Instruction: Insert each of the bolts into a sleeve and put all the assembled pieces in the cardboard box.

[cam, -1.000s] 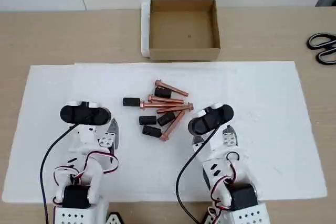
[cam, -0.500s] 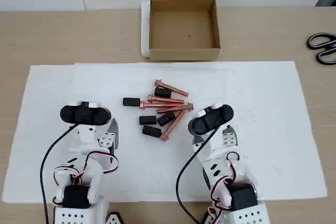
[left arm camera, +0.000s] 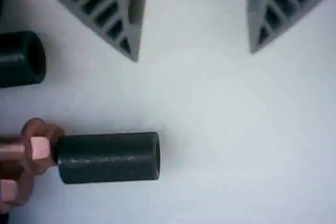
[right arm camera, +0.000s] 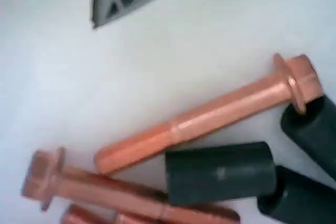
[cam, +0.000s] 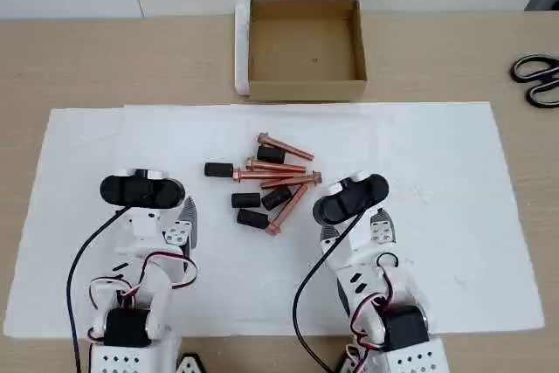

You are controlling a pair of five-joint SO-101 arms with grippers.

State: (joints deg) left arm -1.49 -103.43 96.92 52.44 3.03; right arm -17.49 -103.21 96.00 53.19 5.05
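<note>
Several copper bolts [cam: 281, 147] and black sleeves [cam: 246, 200] lie in a loose pile on the white paper, between my two arms and a little ahead of them. The cardboard box [cam: 305, 86] stands open beyond the pile with nothing in it. My left gripper [left arm camera: 194, 51] is open and hovers low over the paper. Just ahead of it lies one sleeve [left arm camera: 107, 157] with a bolt head [left arm camera: 34, 148] against its end. My right gripper [cam: 348, 203] sits close to the pile's right side, over bare paper.
A white paper sheet [cam: 454, 181] covers the table's middle. Black scissors [cam: 537, 76] lie at the far right edge. A white strip [cam: 241, 50] rests against the box's left wall.
</note>
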